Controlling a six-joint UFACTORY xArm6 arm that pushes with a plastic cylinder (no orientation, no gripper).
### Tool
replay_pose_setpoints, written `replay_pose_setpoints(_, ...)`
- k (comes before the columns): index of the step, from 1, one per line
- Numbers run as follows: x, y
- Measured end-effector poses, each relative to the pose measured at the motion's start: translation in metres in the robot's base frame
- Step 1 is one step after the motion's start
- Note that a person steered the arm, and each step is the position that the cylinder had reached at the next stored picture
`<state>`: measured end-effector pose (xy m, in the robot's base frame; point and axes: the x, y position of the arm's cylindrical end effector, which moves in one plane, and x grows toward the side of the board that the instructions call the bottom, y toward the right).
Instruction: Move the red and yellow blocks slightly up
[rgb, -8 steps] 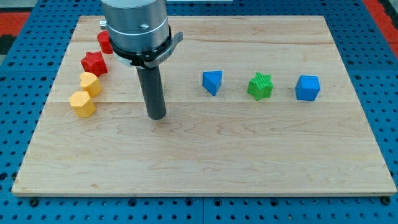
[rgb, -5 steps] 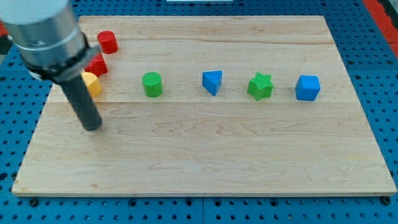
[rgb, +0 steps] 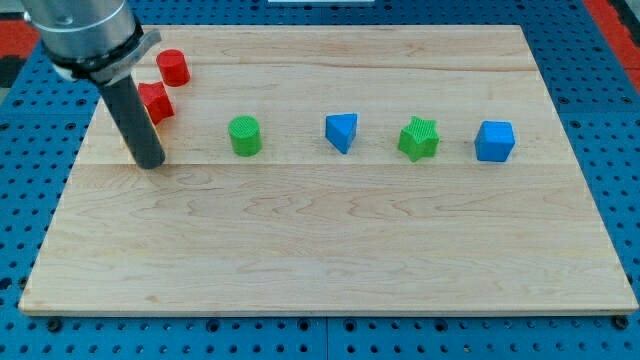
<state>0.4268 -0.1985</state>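
Standing at the view's left of the wooden worktop (rgb: 330, 250), my tip (rgb: 149, 162) rested at the lower edge of the red-and-yellow cluster — a position from which, in my judgement, an upward push would carry those blocks toward the view's top. No claw was fitted; the arm ended in a plain dark rod, so there was nothing to part or close.

The task's blocks lay near the worktop's upper left corner. The red cylinder (rgb: 173, 67) stood highest, apart from the rod. The red star-like block (rgb: 156, 102) sat just below it, partly hidden by the rod. Of the yellow blocks, only slivers showed at the rod's left and right edges; their shape could not be made out, and whether the tip touched them could not be told.

Well to the view's right, in a rough row, stood the green cylinder (rgb: 244, 135), blue triangular block (rgb: 341, 131), green star (rgb: 419, 139) and blue cube (rgb: 495, 140) — none near the tip.
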Motion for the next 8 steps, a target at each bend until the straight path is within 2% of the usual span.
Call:
replay_pose_setpoints(2,-0.052,0.005)
replay_pose_setpoints(3,-0.057,0.01)
replay_pose_setpoints(4,-0.027,-0.007)
replay_pose_setpoints(5,-0.044,-0.042)
replay_pose_setpoints(6,-0.068,-0.003)
replay_pose_setpoints(8,-0.147,0.019)
